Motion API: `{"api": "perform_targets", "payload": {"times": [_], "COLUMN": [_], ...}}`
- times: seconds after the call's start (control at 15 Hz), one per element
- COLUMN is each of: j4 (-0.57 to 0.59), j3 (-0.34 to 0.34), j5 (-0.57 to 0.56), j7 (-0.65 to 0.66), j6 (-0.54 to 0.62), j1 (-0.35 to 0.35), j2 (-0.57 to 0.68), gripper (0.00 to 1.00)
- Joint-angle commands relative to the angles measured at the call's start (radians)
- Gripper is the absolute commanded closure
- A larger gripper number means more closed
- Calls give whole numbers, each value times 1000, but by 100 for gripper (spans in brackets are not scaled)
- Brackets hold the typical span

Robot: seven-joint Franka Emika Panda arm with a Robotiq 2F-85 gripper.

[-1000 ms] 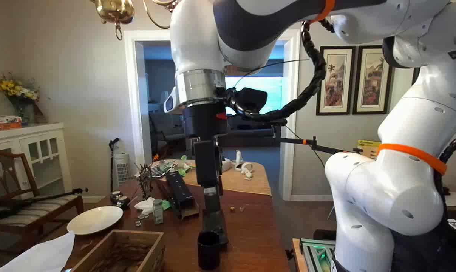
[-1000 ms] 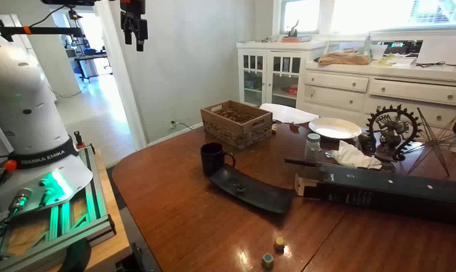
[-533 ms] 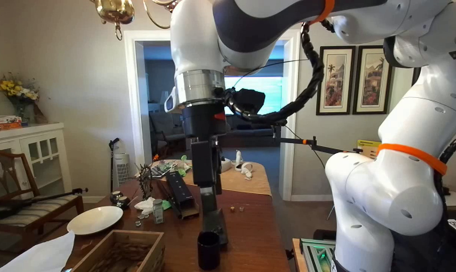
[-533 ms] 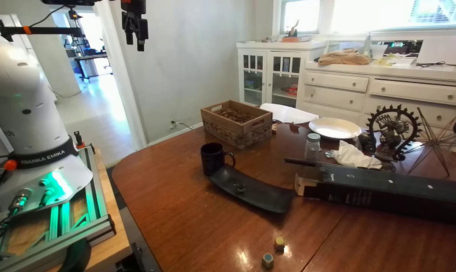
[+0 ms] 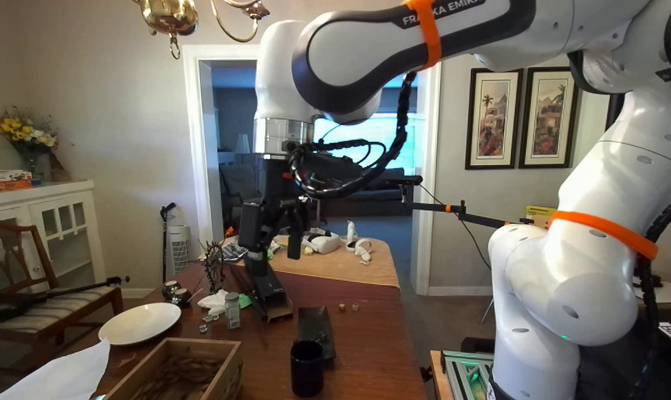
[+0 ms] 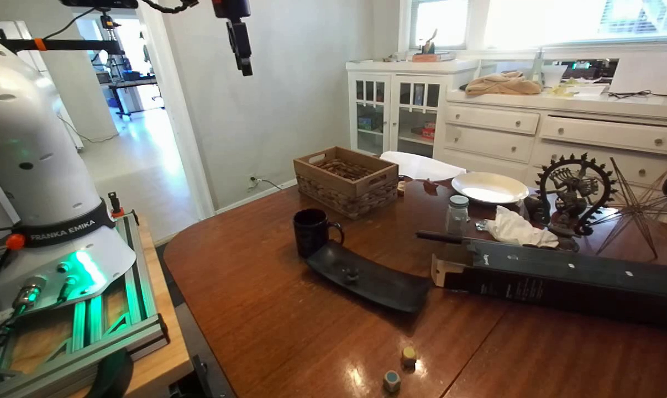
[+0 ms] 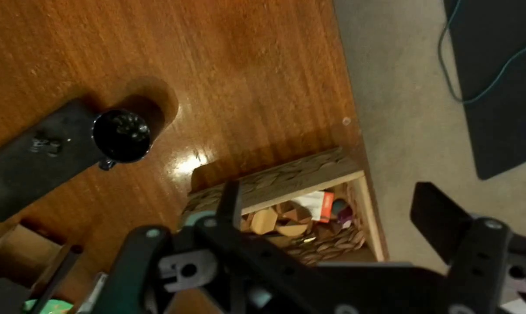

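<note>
Wooden table (image 6: pixel 245 298): mug (image 6: pixel 309 235) perhaps touching the black tray (image 6: pixel 383 284), near a crate (image 6: pixel 325 189); the pincer (image 7: pixel 330 201) gapes above.

The gripper (image 6: pixel 245 63) hangs high; on the table (image 6: pixel 245 293) a mug (image 6: pixel 309 235) stands just beside a tray (image 6: pixel 380 281), near a crate (image 6: pixel 330 188).

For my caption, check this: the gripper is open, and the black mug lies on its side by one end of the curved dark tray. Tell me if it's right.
The black mug isn't on its side: both exterior views show it upright. The gripper is open, and the mug is by one end of the curved dark tray.
</note>
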Motion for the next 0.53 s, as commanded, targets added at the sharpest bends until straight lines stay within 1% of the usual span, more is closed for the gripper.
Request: {"api": "perform_targets", "payload": {"times": [0.0, 0.2, 0.33, 0.47], "j4": [-14, -31, -36, -49], "j3": [4, 19, 31, 29], "j5": [-57, -147, -216, -272], "j7": [124, 238, 326, 353], "j6": [121, 197, 205, 201], "j1": [-73, -147, -192, -213], "j2": [27, 46, 48, 43], "gripper": [0, 0, 0, 0]}}
